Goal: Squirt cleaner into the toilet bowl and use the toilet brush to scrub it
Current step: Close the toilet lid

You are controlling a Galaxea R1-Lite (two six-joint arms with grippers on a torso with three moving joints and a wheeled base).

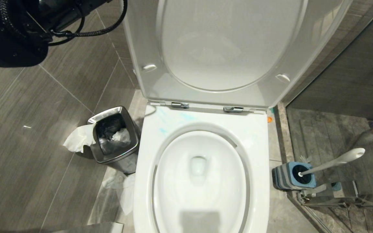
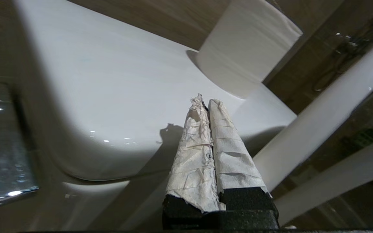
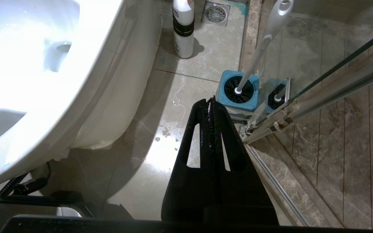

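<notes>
At the far left of the head view the left arm (image 1: 11, 35) hangs high in front of the grey wall tiles, dark and cabled. Its wrist view shows the left gripper (image 2: 206, 102) with its paper-wrapped fingers (image 2: 193, 155) pressed flat together, holding nothing, pointing at a white curved ceramic surface. Below the arm stands a small steel-rimmed waste bin (image 1: 113, 139) with a dark liner, white tissue (image 1: 78, 138) spilling over its left edge against the wall. Just right of the bin is the toilet bowl (image 1: 202, 181), lid (image 1: 225, 45) and seat raised upright, the oval basin open and white. The cleaner (image 1: 170, 121) shows as faint turquoise streaks on the broad rim behind the basin, towards its left side near the hinges. Further right, on the floor beside the bowl, the toilet brush (image 1: 335, 161) sits head-down in its square blue-and-grey holder (image 1: 290, 176), the white handle leaning out to the right against the glass shower partition. The right gripper (image 3: 211, 100) hangs low beside the bowl above the floor, near the holder, its black fingers (image 3: 228, 136) closed tight on nothing. A white bottle (image 3: 183, 27) with a dark band stands on the floor beyond.
</notes>
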